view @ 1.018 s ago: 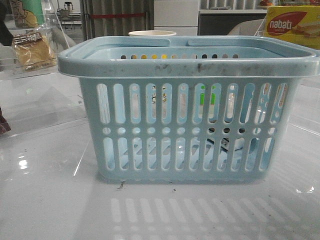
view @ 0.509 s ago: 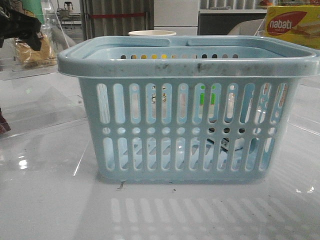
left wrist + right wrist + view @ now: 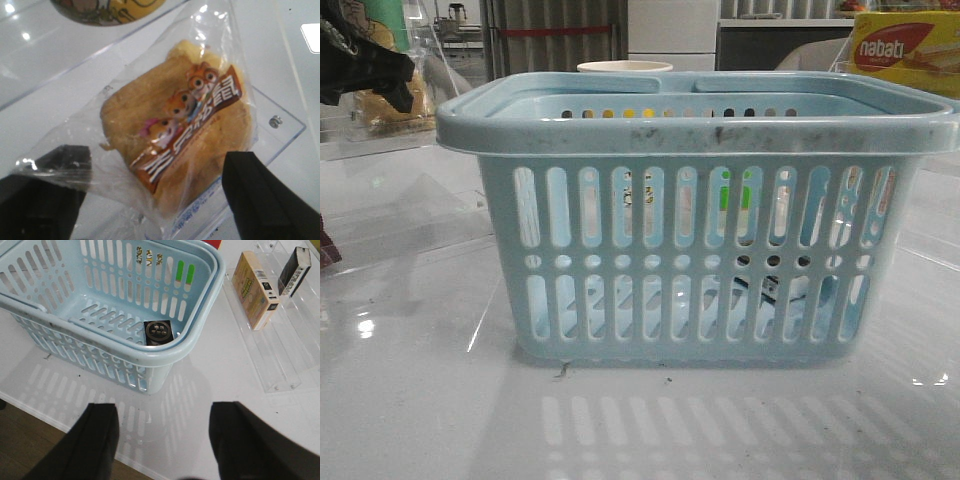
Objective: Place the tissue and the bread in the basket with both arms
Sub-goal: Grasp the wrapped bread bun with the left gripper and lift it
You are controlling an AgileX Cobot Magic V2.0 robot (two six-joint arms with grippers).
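Note:
The light-blue basket (image 3: pixel 695 215) stands mid-table; it also shows in the right wrist view (image 3: pixel 125 295). A small low pack with a dark patterned top, apparently the tissue (image 3: pixel 159 332), lies on the basket floor near a corner. The bread (image 3: pixel 175 130), golden-brown in a clear packet with a dark label strip, lies on a clear acrylic shelf at the far left (image 3: pixel 385 112). My left gripper (image 3: pixel 155 200) is open, its jaws on either side of the packet; in the front view it (image 3: pixel 365 70) partly hides the bread. My right gripper (image 3: pixel 162 440) is open and empty, over the table beside the basket.
A yellow-red nabati box (image 3: pixel 905 50) stands at the back right. A clear acrylic stand right of the basket holds a tan box (image 3: pixel 255 290) and a dark box (image 3: pixel 295 267). A green-yellow package (image 3: pixel 105 10) sits beyond the bread. The table edge (image 3: pixel 30 415) is near my right gripper.
My left gripper has come into the front view at the top left and settled over the bread packet. The basket has not moved.

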